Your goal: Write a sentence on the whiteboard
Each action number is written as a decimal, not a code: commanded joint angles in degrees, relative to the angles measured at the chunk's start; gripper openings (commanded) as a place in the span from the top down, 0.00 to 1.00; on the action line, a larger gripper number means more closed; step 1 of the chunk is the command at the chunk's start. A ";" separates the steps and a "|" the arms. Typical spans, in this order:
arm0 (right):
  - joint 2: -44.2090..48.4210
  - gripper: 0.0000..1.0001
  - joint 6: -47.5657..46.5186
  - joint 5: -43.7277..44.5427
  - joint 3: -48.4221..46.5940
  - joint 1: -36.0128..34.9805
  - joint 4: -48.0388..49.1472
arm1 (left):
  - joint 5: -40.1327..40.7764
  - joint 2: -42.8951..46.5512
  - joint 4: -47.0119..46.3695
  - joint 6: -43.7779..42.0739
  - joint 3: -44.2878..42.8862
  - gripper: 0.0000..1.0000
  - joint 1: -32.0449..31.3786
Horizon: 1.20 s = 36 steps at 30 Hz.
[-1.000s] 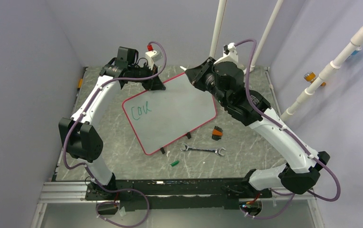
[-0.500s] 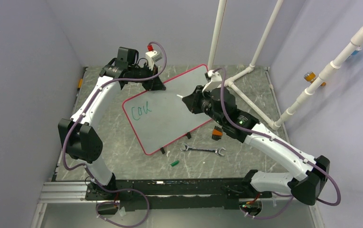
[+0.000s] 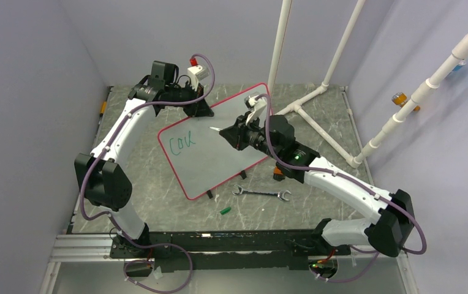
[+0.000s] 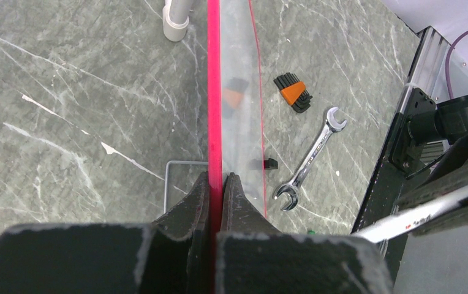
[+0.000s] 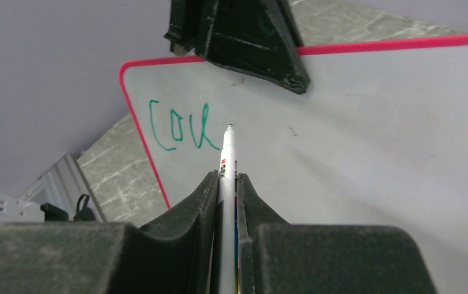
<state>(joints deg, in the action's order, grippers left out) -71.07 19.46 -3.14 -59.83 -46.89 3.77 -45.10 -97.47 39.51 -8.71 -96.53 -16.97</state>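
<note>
The whiteboard [image 3: 225,144], white with a thin red rim, stands tilted on the table. Green lettering "Cou" [image 3: 181,142] sits near its left end; it also shows in the right wrist view [image 5: 179,125]. My left gripper [image 3: 200,109] is shut on the board's far red rim [image 4: 214,92]. My right gripper [image 3: 234,133] is shut on a white marker [image 5: 226,156]. The marker's green tip [image 5: 230,127] hovers just right of the lettering; I cannot tell whether it touches the board.
A wrench [image 3: 261,193], an orange-and-black hex key set [image 3: 280,171] and a small green cap [image 3: 225,210] lie on the table in front of the board. White pipes [image 3: 308,101] run behind it. A metal rail [image 3: 219,242] edges the near side.
My right arm swung down and left from the board's far right corner, bringing the marker tip over the board next to the lettering. The left arm and board have not moved.
</note>
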 commanded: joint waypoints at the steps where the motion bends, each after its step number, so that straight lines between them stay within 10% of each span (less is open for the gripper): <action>1: -1.48 1.00 -1.06 -7.19 0.87 0.21 9.13 | 6.16 0.85 -0.83 -5.40 1.74 1.00 -1.19; 36: -12.71 1.00 0.75 -7.58 -2.84 0.35 15.98 | 5.13 1.68 -1.25 -5.00 1.86 1.00 -1.23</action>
<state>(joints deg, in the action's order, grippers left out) -83.18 19.94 -12.08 -60.16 -46.89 16.29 -44.88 -96.68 39.18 -8.21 -96.01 -17.41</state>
